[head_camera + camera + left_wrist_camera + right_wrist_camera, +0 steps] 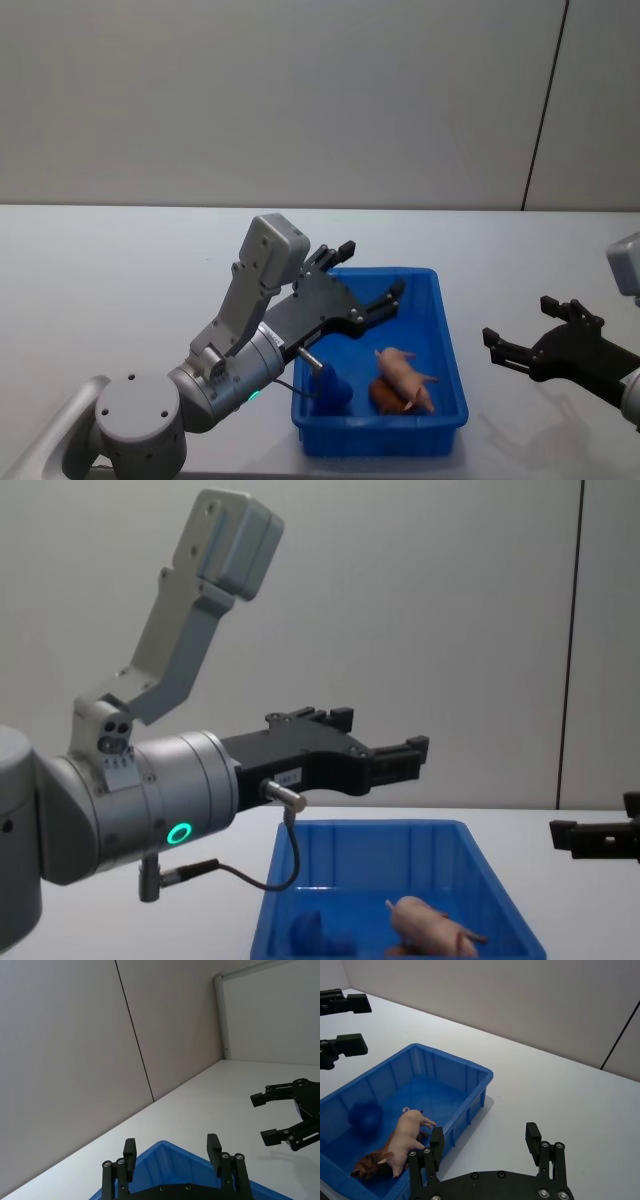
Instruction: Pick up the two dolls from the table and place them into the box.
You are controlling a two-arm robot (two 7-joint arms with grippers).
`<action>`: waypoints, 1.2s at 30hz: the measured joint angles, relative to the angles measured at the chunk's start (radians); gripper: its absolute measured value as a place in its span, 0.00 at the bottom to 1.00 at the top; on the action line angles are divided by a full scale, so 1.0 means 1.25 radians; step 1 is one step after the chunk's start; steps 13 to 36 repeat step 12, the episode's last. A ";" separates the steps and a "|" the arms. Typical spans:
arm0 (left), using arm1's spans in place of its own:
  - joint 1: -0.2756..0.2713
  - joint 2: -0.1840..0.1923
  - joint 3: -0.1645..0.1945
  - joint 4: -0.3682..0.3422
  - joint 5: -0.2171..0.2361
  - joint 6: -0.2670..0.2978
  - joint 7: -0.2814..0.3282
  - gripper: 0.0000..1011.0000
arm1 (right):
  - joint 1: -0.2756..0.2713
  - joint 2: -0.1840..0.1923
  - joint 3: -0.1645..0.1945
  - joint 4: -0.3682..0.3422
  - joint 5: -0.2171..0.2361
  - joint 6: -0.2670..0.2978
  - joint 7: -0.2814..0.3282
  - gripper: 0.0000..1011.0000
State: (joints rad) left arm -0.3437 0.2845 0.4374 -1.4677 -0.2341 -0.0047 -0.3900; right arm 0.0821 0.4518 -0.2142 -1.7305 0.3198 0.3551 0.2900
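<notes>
The blue box (441,335) stands on the white table (120,270) in front of me. Both dolls lie inside it: the pale-pink pig (405,373) toward the right and the dark-blue figure (332,388) at the near left corner. The right wrist view shows the pig (406,1136) and the blue figure (365,1116) on the box (470,1067) floor. My left gripper (372,268) hovers open and empty above the box's far left part. My right gripper (518,322) hangs open and empty over the table to the right of the box.
A brown toy (385,397) lies under the pig in the box. A grey wall runs behind the table. Bare tabletop stretches left of the box and between the box and the right gripper.
</notes>
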 joint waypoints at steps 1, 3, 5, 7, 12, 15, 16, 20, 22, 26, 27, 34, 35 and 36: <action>0.000 0.000 0.000 0.001 0.001 0.001 0.000 0.86 | 0.000 0.000 0.000 0.000 0.000 0.000 0.000 0.99; -0.001 -0.001 0.001 0.003 0.003 0.002 0.000 0.93 | 0.000 0.000 0.000 0.000 0.000 0.000 0.000 0.99; -0.001 -0.002 0.002 0.005 0.004 0.003 -0.001 0.97 | 0.000 0.000 0.000 0.000 0.000 0.000 0.000 0.99; -0.001 -0.002 0.002 0.005 0.004 0.004 -0.001 0.99 | 0.000 0.000 0.000 0.000 0.000 0.000 0.000 0.99; -0.001 -0.003 0.003 0.008 0.006 0.005 -0.001 0.99 | 0.000 0.000 0.000 0.000 0.000 0.000 0.000 0.99; -0.001 -0.003 0.003 0.008 0.006 0.005 -0.001 0.99 | 0.000 0.000 0.000 0.000 0.000 0.000 0.000 0.99; -0.001 -0.003 0.003 0.008 0.006 0.005 -0.001 0.99 | 0.000 0.000 0.000 0.000 0.000 0.000 0.000 0.99; -0.001 -0.003 0.003 0.008 0.006 0.005 -0.001 0.99 | 0.000 0.000 0.000 0.000 0.000 0.000 0.000 0.99; -0.001 -0.003 0.003 0.008 0.006 0.005 -0.001 0.99 | 0.000 0.000 0.000 0.000 0.000 0.000 0.000 0.99; -0.001 -0.003 0.003 0.008 0.006 0.005 -0.001 0.99 | 0.000 0.000 0.000 0.000 0.000 0.000 0.000 0.99; -0.001 -0.003 0.003 0.008 0.006 0.005 -0.001 0.99 | 0.000 0.000 0.000 0.000 0.000 0.000 0.000 0.99; -0.001 -0.003 0.003 0.008 0.006 0.005 -0.001 0.99 | 0.000 0.000 0.000 0.000 0.000 0.000 0.000 0.99; -0.001 -0.003 0.003 0.008 0.006 0.005 -0.001 0.99 | 0.000 0.000 0.000 0.000 0.000 0.000 0.000 0.99; -0.001 -0.003 0.003 0.008 0.006 0.005 -0.001 0.99 | 0.000 0.000 0.000 0.000 0.000 0.000 0.000 0.99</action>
